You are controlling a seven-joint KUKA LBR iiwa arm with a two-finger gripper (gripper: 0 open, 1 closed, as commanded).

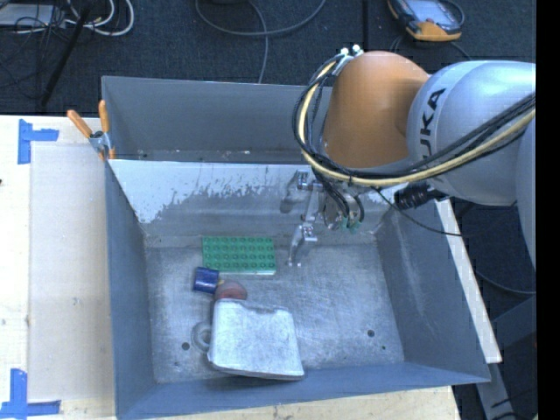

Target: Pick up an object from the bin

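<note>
Green studded building plate [239,255], flat and rectangular, is shown lying on the floor of the grey metal bin [394,322], somewhat left of the middle, with its long sides running left to right. The gripper [297,241] is seen just beside the plate's right short edge, toward the rear of the floor and near the foot of the back wall; whether it touches the plate cannot be told. Whether the gripper is parted or closed cannot be told either, since its lower end is seen as a cluster of thin metal parts against the grey floor. The gripper is carried below the orange cover [372,112] of the arm [490,121], which is extended in from the right over the bin's rear right corner. Black and yellow cables [308,125] are looped round the cover.

Just in front of the plate's left half, a small blue cylinder [206,279] is laid close against the plate's front edge. A reddish-brown rounded piece [232,291] is placed immediately to its right. In front of these, a pale grey folded cloth [255,341] is spread near the front wall, its rear edge abutting the reddish-brown piece. A faint clear ring [200,335] is made out at the cloth's left edge.
</note>
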